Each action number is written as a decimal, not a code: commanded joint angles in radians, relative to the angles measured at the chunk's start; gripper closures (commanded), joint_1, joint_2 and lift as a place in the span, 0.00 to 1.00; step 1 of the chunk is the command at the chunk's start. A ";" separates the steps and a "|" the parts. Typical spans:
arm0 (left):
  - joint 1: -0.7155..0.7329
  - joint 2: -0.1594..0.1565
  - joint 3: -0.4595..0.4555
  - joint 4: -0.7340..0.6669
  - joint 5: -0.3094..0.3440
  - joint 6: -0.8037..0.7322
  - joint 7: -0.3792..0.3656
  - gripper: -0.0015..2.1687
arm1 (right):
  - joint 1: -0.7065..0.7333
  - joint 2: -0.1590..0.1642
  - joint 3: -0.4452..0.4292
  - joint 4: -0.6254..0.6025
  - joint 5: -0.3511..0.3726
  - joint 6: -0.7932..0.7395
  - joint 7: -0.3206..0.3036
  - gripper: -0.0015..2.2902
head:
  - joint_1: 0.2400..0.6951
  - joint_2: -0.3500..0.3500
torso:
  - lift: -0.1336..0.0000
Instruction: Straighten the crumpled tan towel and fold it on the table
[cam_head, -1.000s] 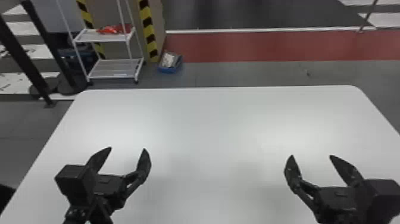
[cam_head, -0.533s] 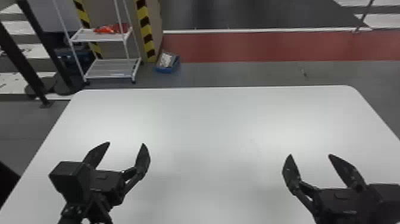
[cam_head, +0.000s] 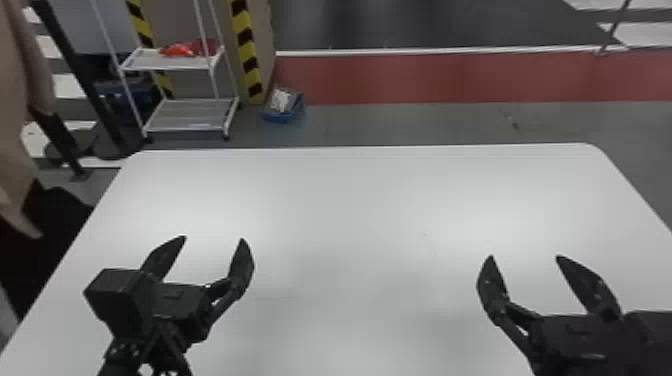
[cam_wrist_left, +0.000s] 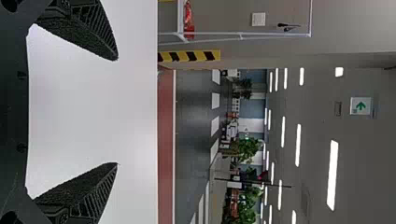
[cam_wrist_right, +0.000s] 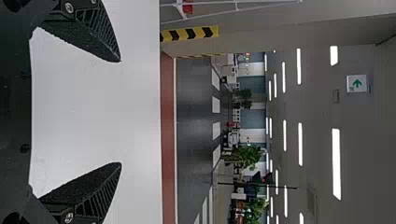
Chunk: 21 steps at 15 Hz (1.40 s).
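Over the left front part of the white table (cam_head: 350, 210), my left gripper (cam_head: 214, 238) holds its two black fingers wide apart. The right gripper (cam_head: 525, 256) is likewise open above the right front part, pointing toward the far edge. Only bare white surface lies between each pair of fingers. From the left wrist, the left gripper (cam_wrist_left: 116, 111) shows both fingertips well separated over the tabletop. The right wrist view has the right gripper (cam_wrist_right: 121, 112) in the same spread pose. I see no tan towel on the table.
Beyond the table's far left corner stands a white shelf cart (cam_head: 187, 112) with red items on top. A blue box (cam_head: 284, 114) sits on the floor beside a striped post (cam_head: 246, 45). A person stands at the left edge.
A person has come into view at the left edge. The left gripper has shifted slightly up and left, and the right gripper is nearly unchanged; both remain open.
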 joint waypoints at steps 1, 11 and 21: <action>-0.001 -0.003 0.000 0.005 0.002 0.000 0.000 0.03 | 0.000 0.002 0.000 0.002 0.000 0.002 0.000 0.04 | 1.00 0.58 | 0.08; 0.005 -0.003 -0.003 0.012 0.002 -0.003 0.000 0.03 | 0.006 0.002 -0.003 -0.010 0.000 0.009 0.000 0.04 | 1.00 0.58 | 0.08; -0.012 -0.003 -0.001 0.030 0.009 -0.003 0.000 0.03 | -0.009 0.002 -0.011 0.000 0.000 0.018 0.000 0.04 | 1.00 0.57 | 0.08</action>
